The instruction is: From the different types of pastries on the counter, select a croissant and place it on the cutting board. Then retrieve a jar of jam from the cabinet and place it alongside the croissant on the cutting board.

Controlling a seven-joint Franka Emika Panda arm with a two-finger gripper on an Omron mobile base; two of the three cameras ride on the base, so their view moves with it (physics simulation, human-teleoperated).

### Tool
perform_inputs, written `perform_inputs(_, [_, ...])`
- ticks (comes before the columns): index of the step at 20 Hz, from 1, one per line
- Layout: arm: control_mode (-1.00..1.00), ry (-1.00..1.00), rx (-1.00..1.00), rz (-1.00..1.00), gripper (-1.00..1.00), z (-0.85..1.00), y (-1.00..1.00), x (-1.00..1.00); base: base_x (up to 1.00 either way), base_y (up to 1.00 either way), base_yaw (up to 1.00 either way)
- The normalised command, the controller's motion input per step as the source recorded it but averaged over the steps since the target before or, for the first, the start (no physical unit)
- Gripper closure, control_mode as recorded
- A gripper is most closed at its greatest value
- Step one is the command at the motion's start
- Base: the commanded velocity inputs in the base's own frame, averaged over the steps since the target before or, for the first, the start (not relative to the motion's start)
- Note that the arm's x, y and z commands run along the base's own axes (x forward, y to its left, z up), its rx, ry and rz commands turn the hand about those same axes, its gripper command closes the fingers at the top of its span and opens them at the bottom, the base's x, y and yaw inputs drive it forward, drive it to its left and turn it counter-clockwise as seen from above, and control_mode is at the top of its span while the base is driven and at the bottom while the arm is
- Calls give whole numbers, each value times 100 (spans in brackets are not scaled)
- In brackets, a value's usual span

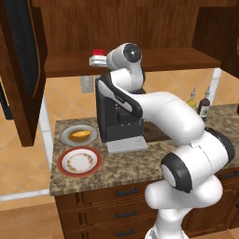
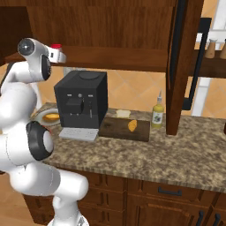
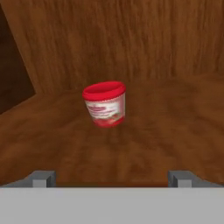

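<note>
The jar of jam (image 3: 105, 104), white with a red lid, stands upright on the cabinet shelf (image 3: 166, 131), centred a short way ahead of my gripper (image 3: 112, 178). The gripper is open, its fingertips (image 3: 43, 178) wide apart and touching nothing. From the left base view, the jar's red lid (image 1: 98, 52) shows just past the hand at the shelf. The croissant (image 2: 132, 126) lies on the dark cutting board (image 2: 115, 130), right of the coffee machine. A smoother yellow-orange pastry (image 1: 80, 135) sits on a grey plate on the counter (image 1: 116, 170).
A black coffee machine (image 1: 112, 116) with a grey drip tray (image 1: 126, 145) stands below the shelf. A red-rimmed plate (image 1: 80, 161) lies at the counter's front left. Sauce bottles (image 1: 204, 103) stand at the right. The open cabinet doors (image 1: 21, 70) (image 2: 183, 66) hang on both sides.
</note>
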Motion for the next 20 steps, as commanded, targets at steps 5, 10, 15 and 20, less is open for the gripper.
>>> perform_inputs(5, [-100, 0, 0, 0, -100, 3, 8, 51, 0, 0, 0])
perform_inputs(10, [-100, 0, 0, 0, -100, 0, 20, 52, 0, 0, 0])
perform_inputs(15, [-100, 0, 0, 0, -100, 0, 2, 60, 0, 0, 0])
perform_inputs(20, [-100, 3, 0, 0, -100, 0, 0, 60, 0, 0, 0])
